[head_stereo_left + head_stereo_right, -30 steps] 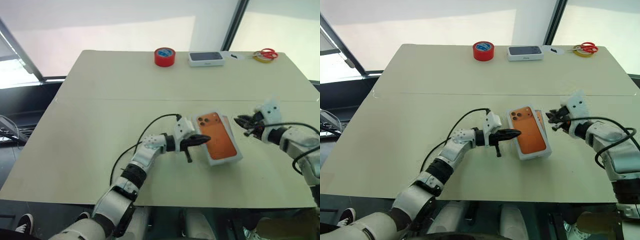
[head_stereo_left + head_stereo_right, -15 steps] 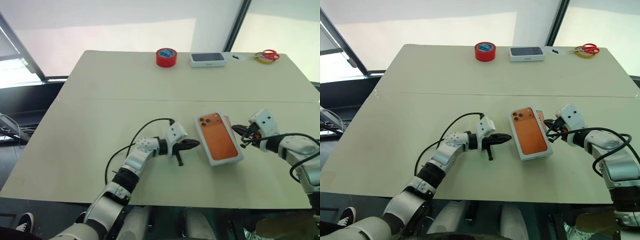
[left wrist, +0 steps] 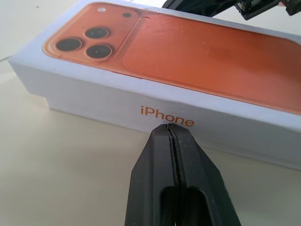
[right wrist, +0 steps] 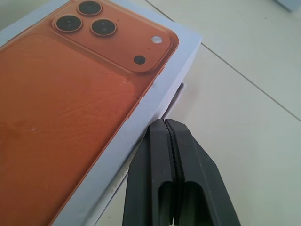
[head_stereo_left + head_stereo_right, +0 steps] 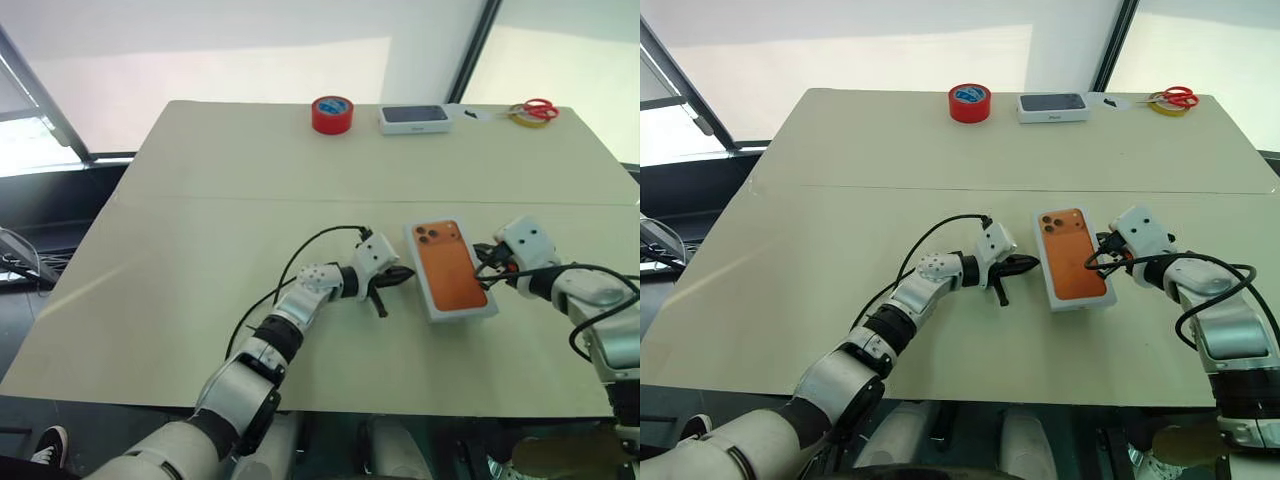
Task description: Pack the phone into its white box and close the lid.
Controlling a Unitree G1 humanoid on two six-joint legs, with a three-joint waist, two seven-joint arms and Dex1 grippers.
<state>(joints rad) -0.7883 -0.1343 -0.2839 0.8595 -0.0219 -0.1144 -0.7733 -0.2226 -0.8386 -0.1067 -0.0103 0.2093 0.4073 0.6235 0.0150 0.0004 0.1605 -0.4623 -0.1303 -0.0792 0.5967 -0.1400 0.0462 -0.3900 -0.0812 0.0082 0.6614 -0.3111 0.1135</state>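
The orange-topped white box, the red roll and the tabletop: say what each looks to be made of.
The orange-topped white box: apparently matte white cardboard, with crisp folded edges and a smooth printed phone picture and lettering.
The red roll: likely adhesive tape, a glossy red ring with a blue core.
The tabletop: a smooth pale beige panel with a faint sheen, perhaps laminate; a seam crosses it.

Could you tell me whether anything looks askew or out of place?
The white cardboard box with an orange phone printed on top lies slightly askew; beneath one corner a white sliver juts out, possibly misseated.
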